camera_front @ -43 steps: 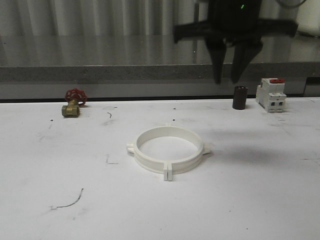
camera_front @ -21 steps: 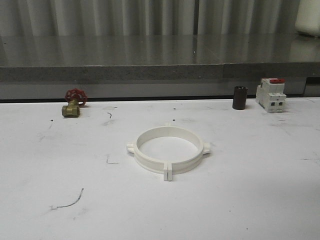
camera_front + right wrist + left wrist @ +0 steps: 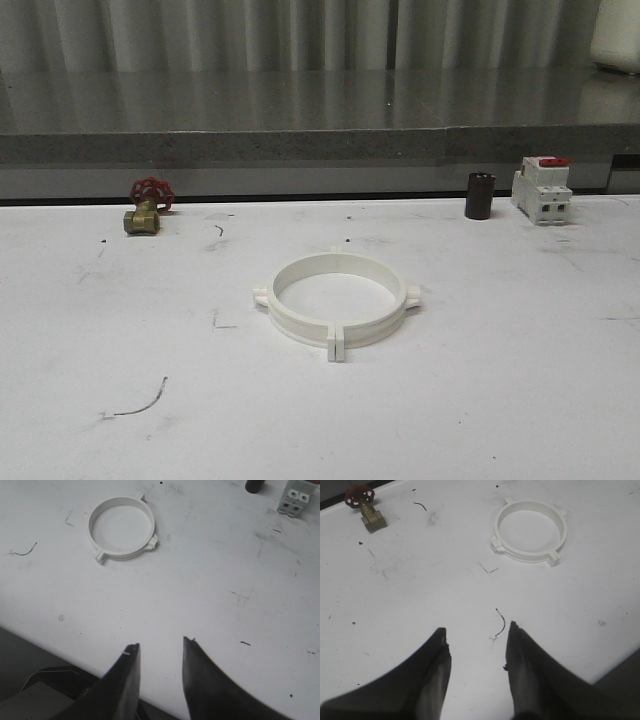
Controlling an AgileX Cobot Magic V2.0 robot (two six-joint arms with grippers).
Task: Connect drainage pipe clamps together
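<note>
The white table [image 3: 500, 400] is scuffed with small dark marks and carries four things. The drainage pipe clamps [image 3: 337, 300] lie flat near its middle, the two halves closed into one ring with their end tabs touching. A brass valve with a red handwheel [image 3: 148, 205] sits at the far edge toward the left corner. Near the far right corner stand a dark cylinder [image 3: 480, 195] and, just beside it, a white breaker with a red top [image 3: 542, 189].

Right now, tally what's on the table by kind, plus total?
Drainage pipe clamps: 2 half-rings, joined as one ring
Brass valve with red handwheel: 1
Dark cylinder: 1
White breaker with red top: 1
Total: 5 things (4 if the ring counts as one)
</note>
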